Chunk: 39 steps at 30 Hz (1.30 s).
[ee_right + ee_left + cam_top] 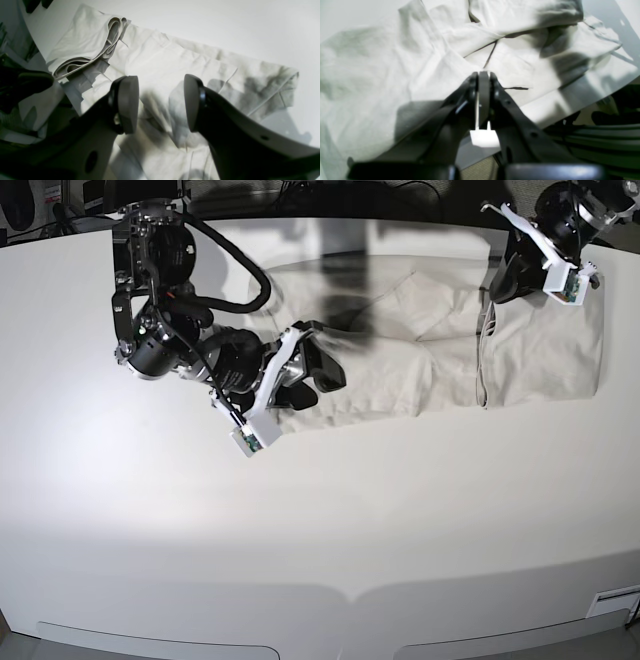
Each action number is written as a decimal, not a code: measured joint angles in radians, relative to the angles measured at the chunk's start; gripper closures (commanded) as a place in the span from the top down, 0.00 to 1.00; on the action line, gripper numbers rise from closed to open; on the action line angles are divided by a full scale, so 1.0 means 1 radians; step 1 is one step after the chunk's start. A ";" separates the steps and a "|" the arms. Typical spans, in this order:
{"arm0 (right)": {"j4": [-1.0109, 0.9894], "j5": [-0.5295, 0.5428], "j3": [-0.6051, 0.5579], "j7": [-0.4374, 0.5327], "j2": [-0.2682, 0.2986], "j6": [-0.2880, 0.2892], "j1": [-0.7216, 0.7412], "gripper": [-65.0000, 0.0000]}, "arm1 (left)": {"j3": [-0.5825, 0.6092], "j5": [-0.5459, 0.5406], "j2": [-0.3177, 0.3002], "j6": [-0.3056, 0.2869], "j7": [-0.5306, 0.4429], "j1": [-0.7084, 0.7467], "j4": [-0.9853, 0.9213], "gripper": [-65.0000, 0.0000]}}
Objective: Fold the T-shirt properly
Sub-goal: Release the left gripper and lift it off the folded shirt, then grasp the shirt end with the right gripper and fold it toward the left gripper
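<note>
while i watch the base view, the t-shirt (pixel 420 350) lies spread across the far part of the white worktop (pixel 320 520), running from about 11 o'clock to 2 o'clock of the picture. it is pale beige, creased, and partly folded: a doubled-over edge runs down near its right third, and the right end lies flat toward the 2 o'clock corner.

my right hand (pixel 305 375) sits at the cloth's left end, around 10 o'clock from the picture's centre. in the right wrist view this hand (pixel 161 103) is released, its two grey pads (pixel 128 103) standing well apart above the wrinkled fabric (pixel 160 62), with nothing between them. a thick layered fold of the shirt shows at 10 o'clock of that view, near the worktop's edge.

my left hand (pixel 500 280) is at the far right, at about 1 o'clock in the base view, over the shirt's upper edge. in the left wrist view the left hand (pixel 483 75) is clenched, its fingers pressed together at the tip. i cannot tell whether any fabric is pinched between them; the tip sits right over the cloth (pixel 395 75), beside a dark seam line.

i see no containers on the worktop.
</note>
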 measured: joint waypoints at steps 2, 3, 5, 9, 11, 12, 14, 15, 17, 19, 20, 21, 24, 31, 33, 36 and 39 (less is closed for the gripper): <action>0.000 0.000 0.000 -0.010 0.000 0.000 0.000 0.45 | 0.000 -0.005 0.001 0.000 0.000 0.000 0.000 0.32; 0.000 0.000 0.000 -0.009 0.000 0.000 0.000 0.45 | 0.000 -0.008 0.000 0.000 0.000 0.000 0.000 0.38; 0.000 0.000 0.000 -0.010 0.000 0.000 0.000 0.45 | 0.000 -0.008 0.000 0.000 0.000 0.000 0.000 0.39; 0.000 0.000 0.000 -0.010 0.000 0.000 0.000 0.45 | 0.000 -0.014 0.000 0.000 0.000 0.000 0.000 0.39; 0.000 0.001 0.000 -0.012 0.000 0.000 0.000 0.45 | 0.000 -0.023 0.000 0.000 0.000 0.000 0.000 0.39; 0.000 0.011 0.000 -0.027 0.000 0.000 0.002 0.45 | 0.000 -0.027 0.000 0.000 0.000 -0.003 0.000 0.39; 0.000 0.077 0.000 -0.085 0.000 0.000 0.010 0.45 | 0.000 -0.031 0.000 0.000 0.000 -0.006 0.000 0.39; 0.000 0.121 0.000 -0.123 0.000 0.000 0.018 0.45 | 0.000 -0.033 -0.001 0.000 0.000 -0.008 0.000 0.39; 0.000 0.165 0.000 -0.187 0.000 0.000 0.040 0.45 | 0.000 -0.038 -0.002 0.000 0.000 -0.008 0.000 0.39; 0.000 0.157 0.006 -0.196 0.000 0.000 0.048 0.45 | 0.000 -0.038 -0.002 0.000 0.000 -0.008 0.000 0.39; 0.000 0.156 0.013 -0.202 0.000 0.000 0.044 0.45 | 0.000 -0.038 -0.002 0.000 0.000 -0.008 0.000 0.39; 0.000 0.146 0.024 -0.204 0.000 0.000 0.037 0.46 | 0.000 -0.038 -0.002 0.000 0.000 -0.008 0.000 0.39; 0.000 0.138 0.064 -0.215 0.006 0.000 0.016 0.55 | 0.000 -0.037 -0.002 0.000 0.000 -0.008 0.000 0.39; 0.001 0.208 0.184 -0.216 0.087 -0.043 -0.068 0.64 | 0.000 -0.037 -0.002 0.000 0.000 -0.008 0.000 0.39; 0.001 0.212 0.219 -0.216 0.108 -0.071 -0.086 0.64 | 0.000 -0.038 -0.002 0.000 0.000 -0.008 0.000 0.39; 0.001 0.213 0.263 -0.219 0.116 -0.131 -0.091 0.64 | 0.000 -0.038 -0.002 0.000 0.000 -0.008 0.000 0.39; 0.001 0.213 0.280 -0.219 0.116 -0.138 -0.091 0.64 | 0.000 -0.038 -0.002 0.000 0.000 -0.008 0.000 0.39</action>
